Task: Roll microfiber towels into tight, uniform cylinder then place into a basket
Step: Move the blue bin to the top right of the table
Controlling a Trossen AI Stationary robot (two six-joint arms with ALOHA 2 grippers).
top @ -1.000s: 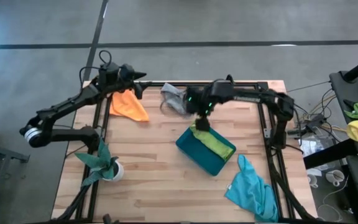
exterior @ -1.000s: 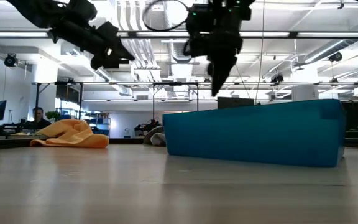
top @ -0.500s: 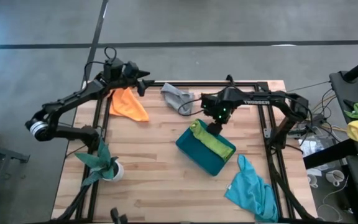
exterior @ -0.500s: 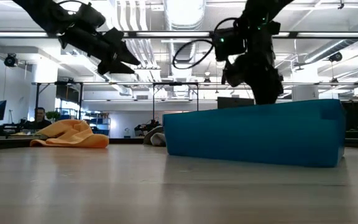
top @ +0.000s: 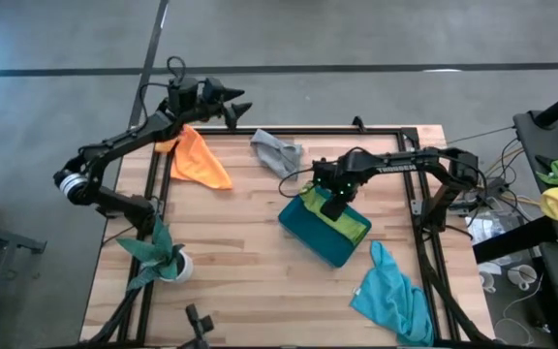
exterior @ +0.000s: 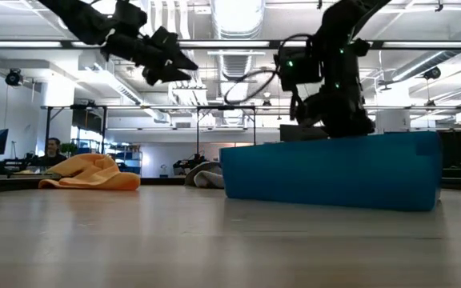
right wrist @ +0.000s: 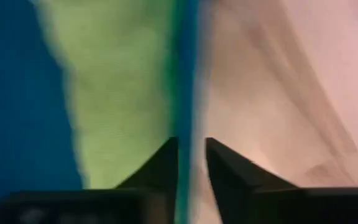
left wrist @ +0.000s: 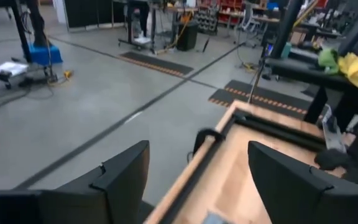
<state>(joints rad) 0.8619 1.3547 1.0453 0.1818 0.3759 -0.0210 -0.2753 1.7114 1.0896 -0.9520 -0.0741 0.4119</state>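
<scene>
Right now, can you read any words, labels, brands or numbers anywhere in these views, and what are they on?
White lettering on the right arm in the high view: a short printed word, TROSSEN.
Basket, towels, plant pot: no text visible.
Room behind the table in the low and left wrist views: no sign or label readable.

Lime towel (top: 342, 215) in teal basket (top: 310, 236); orange (top: 200, 161), grey (top: 277, 152), turquoise (top: 392, 294) loose on table.

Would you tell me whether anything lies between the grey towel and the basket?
Nothing visible does: bare tabletop separates the grey towel from the basket, though the right gripper sits at the basket's right wall.
</scene>
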